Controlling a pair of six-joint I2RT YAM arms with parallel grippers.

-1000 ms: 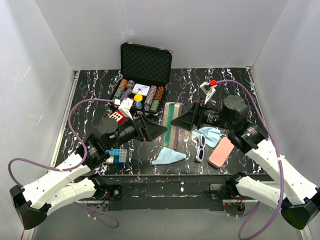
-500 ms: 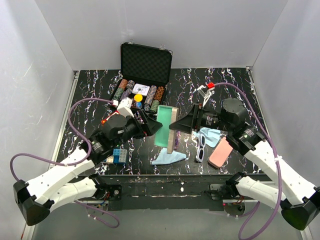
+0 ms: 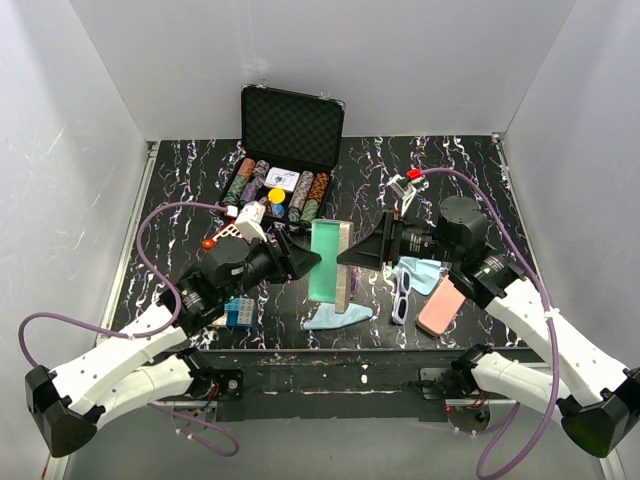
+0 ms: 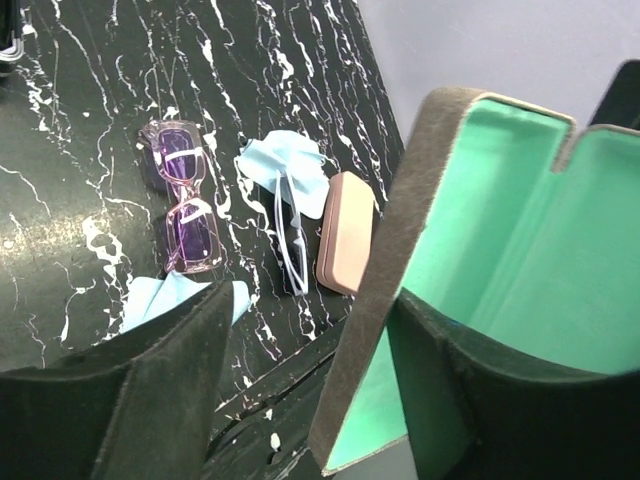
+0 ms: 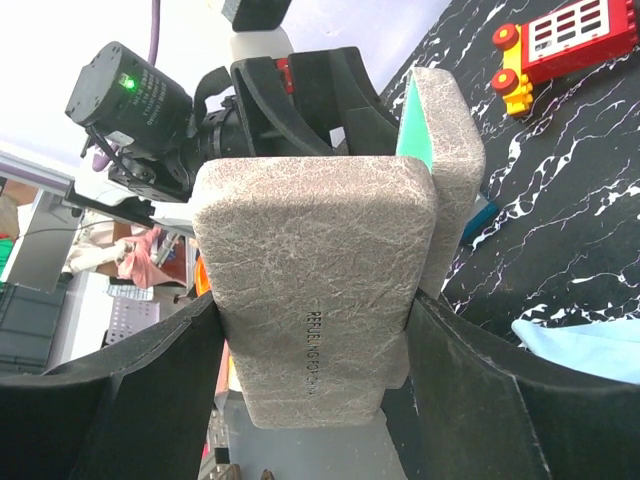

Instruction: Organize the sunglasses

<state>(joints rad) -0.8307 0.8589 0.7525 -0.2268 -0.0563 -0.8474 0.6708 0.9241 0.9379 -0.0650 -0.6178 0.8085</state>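
An open grey-brown case point(image 3: 333, 262) with a green lining stands on edge above the table. My right gripper point(image 3: 347, 257) is shut on its outer half point(image 5: 315, 270), one finger on each side point(image 5: 315, 305). My left gripper point(image 3: 312, 262) is open and straddles the case's other wall point(image 4: 375, 290), one finger inside the green lining, a gap at the other point(image 4: 310, 300). The purple sunglasses point(image 4: 185, 205) lie on the table, hidden under the case in the top view. The white sunglasses point(image 3: 401, 292) lie right of the case and also show in the left wrist view point(image 4: 290, 245).
A pink case point(image 3: 442, 305) lies right of the white sunglasses. One light blue cloth point(image 3: 418, 270) lies by them, another point(image 3: 337, 318) near the front edge. An open poker-chip case point(image 3: 285, 185) stands at the back. Toy bricks point(image 3: 238, 310) lie under my left arm.
The grey-brown case has opened wider, still on edge above the table. The left gripper has closed in on it, and the left arm came down.
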